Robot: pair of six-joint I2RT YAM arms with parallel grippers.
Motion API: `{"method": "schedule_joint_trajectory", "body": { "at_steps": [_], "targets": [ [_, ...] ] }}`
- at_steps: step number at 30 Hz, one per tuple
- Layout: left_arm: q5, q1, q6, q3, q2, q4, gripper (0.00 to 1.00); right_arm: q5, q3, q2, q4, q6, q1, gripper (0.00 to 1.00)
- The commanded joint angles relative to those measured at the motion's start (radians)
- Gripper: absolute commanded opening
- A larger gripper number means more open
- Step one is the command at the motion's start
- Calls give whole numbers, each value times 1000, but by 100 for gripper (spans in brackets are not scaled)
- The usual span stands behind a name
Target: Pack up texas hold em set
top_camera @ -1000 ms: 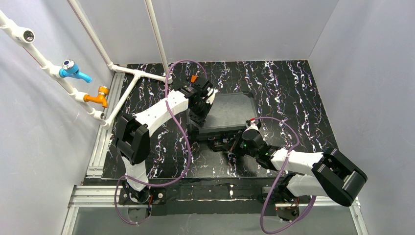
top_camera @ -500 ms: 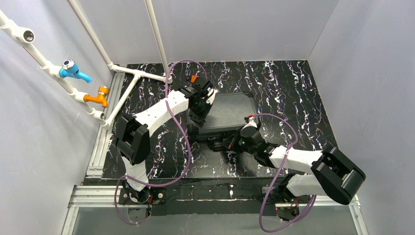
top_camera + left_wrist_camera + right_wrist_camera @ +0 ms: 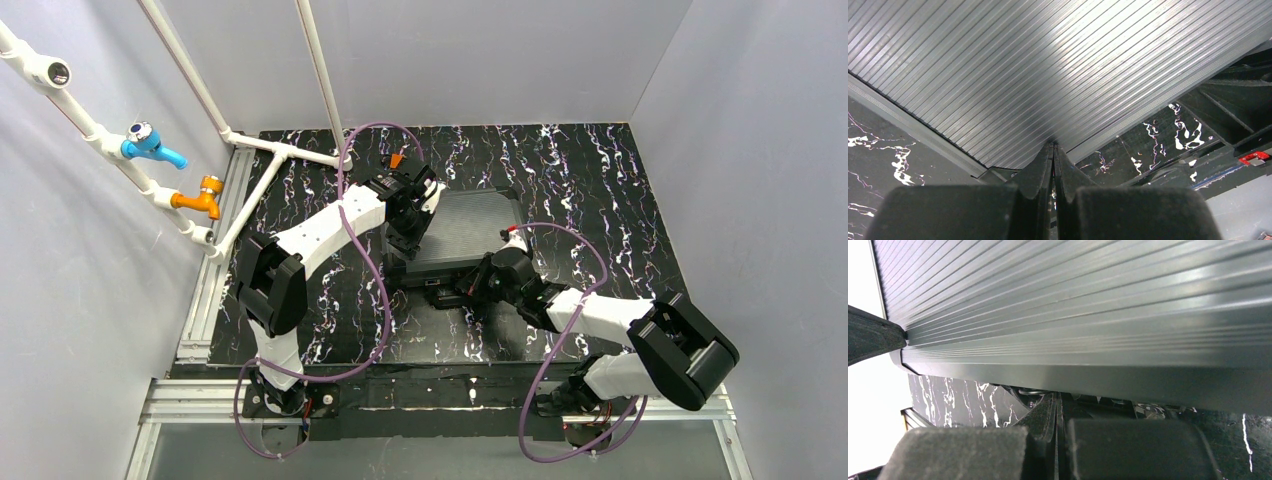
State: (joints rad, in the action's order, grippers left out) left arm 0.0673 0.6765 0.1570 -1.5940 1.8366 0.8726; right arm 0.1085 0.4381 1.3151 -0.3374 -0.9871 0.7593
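Left hand [image 3: 1053, 147] pressed together at case [image 3: 465, 228] corner | right hand [image 3: 1057, 397] pressed together, seemingly underneath.

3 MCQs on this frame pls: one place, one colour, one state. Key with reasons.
1. Where is the left gripper?
A. at a corner of the case lid
B. above the middle of the lid
C. nowhere near the lid

2. The white pipe carries taps coloured:
A. red and green
B. blue and orange
C. both white

3. The fingers of the right gripper are:
A. wide open
B. closed on a die
C. shut together, nothing between them

Key:
1 A: in the left wrist view, the fingertips meet the lid's corner.
2 B: the blue tap sits above the orange tap in the top view.
3 C: the right wrist view shows no gap between the fingers.
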Motion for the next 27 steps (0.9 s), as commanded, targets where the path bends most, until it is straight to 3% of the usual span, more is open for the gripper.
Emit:
{"method": "schedule_joint_trajectory", "body": {
  "at_steps": [1, 27],
  "targets": [
    [-54, -1, -17, 21, 18, 86, 0, 26, 62, -28, -2, 35, -11, 1],
    [-84, 3, -20, 22, 24, 87, 0, 13, 150, -65, 2, 93, -62, 1]
  ]
}}
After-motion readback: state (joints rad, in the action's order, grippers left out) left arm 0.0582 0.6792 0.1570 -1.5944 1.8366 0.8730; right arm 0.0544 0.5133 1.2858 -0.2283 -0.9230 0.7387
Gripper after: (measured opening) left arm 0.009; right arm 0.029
